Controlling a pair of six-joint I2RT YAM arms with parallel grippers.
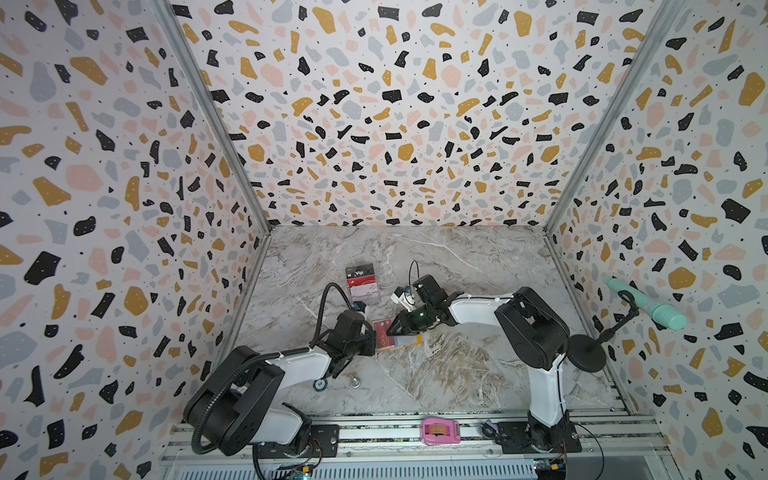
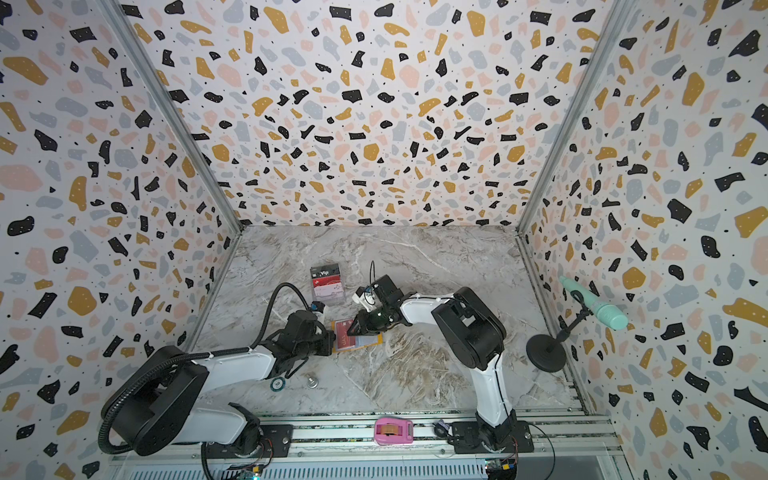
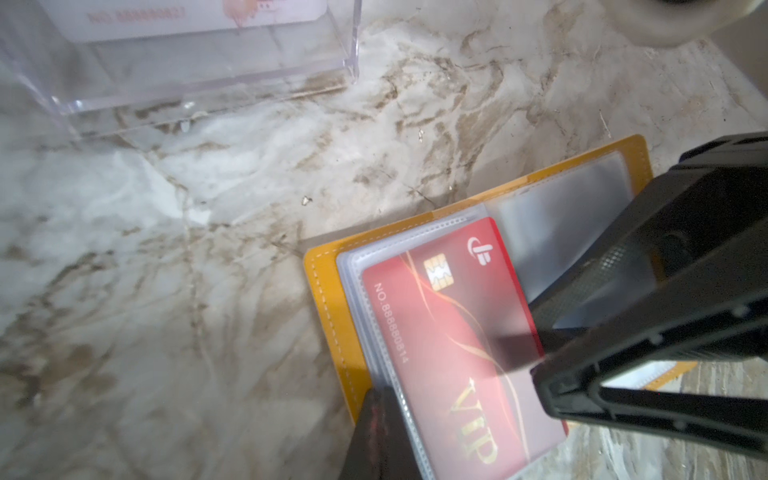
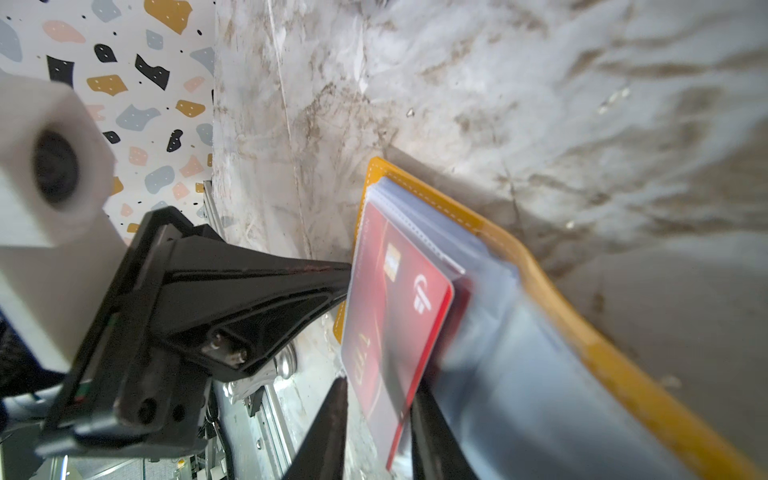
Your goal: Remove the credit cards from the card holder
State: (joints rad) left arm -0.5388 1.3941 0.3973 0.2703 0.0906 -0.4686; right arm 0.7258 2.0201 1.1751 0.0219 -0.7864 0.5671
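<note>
Left jaws clenched on card holder (image 3: 332, 316), right jaws part open around red card (image 4: 390, 324), chip visible only in wrist views

card holder (image 3: 332, 316): mustard-yellow booklet wallet with pale stitching along its edge, lying open and flat on the marble table, near the middle in both top views (image 1: 409, 341) (image 2: 374, 341)
sleeves (image 4: 490, 332): clear bluish plastic pockets stacked inside the open holder; the leaves on one half look empty
red card (image 3: 449, 353): dark red with gold "VIP" lettering, a gold chip, a white logo and a printed number along one edge; it sits in the top sleeve on the other half, one long edge sticking out past the sleeve toward the spine
red card pose (image 4: 399, 316): flat, roughly parallel to the holder's cover
</note>
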